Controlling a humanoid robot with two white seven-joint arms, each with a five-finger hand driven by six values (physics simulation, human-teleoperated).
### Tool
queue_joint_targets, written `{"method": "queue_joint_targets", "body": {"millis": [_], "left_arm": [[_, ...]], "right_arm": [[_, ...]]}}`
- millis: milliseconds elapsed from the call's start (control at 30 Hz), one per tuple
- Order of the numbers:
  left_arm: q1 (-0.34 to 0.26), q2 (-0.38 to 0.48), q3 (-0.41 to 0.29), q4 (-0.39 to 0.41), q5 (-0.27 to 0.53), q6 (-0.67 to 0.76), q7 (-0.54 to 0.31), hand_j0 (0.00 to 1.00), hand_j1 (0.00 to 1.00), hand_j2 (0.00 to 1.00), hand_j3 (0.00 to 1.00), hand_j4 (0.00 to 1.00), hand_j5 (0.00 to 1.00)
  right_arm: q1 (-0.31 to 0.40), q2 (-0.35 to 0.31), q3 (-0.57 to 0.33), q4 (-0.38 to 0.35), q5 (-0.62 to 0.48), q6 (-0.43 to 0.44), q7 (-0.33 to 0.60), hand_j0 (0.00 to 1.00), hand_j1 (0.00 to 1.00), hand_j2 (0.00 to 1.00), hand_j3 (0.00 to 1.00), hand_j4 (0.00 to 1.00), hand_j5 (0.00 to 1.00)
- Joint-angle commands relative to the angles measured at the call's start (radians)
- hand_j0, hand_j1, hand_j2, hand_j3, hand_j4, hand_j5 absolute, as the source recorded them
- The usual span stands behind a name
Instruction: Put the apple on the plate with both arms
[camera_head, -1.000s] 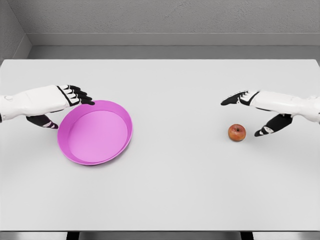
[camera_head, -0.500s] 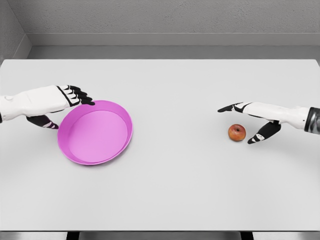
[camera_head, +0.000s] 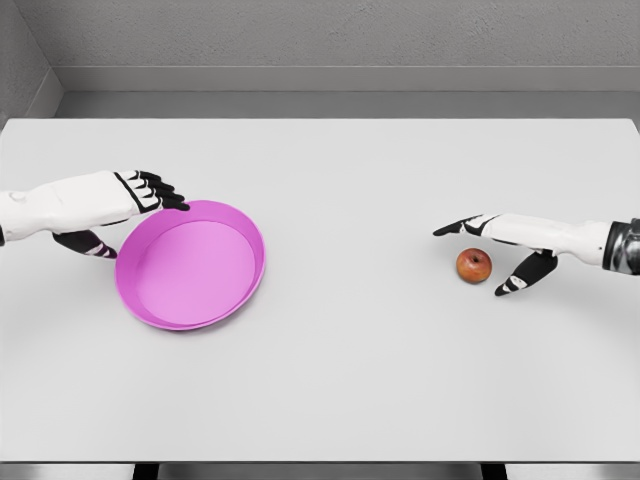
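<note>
Now: right hand (camera_head: 492, 250) lower than a second ago, fingers spread around apple (camera_head: 474, 265), no grip yet | apple on table (camera_head: 360, 380), well apart from plate (camera_head: 190, 264) | left hand (camera_head: 105, 205) open at plate rim.

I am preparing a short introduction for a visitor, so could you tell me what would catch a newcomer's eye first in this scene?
The bright pink plate on the left of the white table stands out most, with the left hand at its rim. To the right lies a small red apple, and the right hand brackets it with open fingers, not yet grasping.
</note>
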Motion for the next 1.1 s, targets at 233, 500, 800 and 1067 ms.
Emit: {"method": "queue_joint_targets", "body": {"millis": [233,500,800,1067], "left_arm": [[0.000,0.001,0.001,0.000,0.004,0.001,0.000,1.00,1.00,1.00,1.00,1.00,1.00],[0.000,0.001,0.001,0.000,0.004,0.001,0.000,1.00,1.00,1.00,1.00,1.00,1.00],[0.000,0.001,0.002,0.000,0.004,0.001,0.000,1.00,1.00,1.00,1.00,1.00,1.00],[0.000,0.001,0.002,0.001,0.004,0.001,0.000,1.00,1.00,1.00,1.00,1.00,1.00]], "right_arm": [[0.000,0.011,0.000,0.005,0.018,0.002,0.000,1.00,1.00,1.00,1.00,1.00,1.00],[-0.005,0.011,-0.001,0.036,0.041,0.002,0.000,0.94,0.94,0.94,0.94,0.94,0.94],[-0.005,0.011,-0.001,0.034,0.040,0.002,0.000,0.79,0.79,0.79,0.79,0.79,0.79],[-0.005,0.011,0.008,0.031,0.038,0.002,0.000,0.67,0.67,0.67,0.67,0.67,0.67]]}}
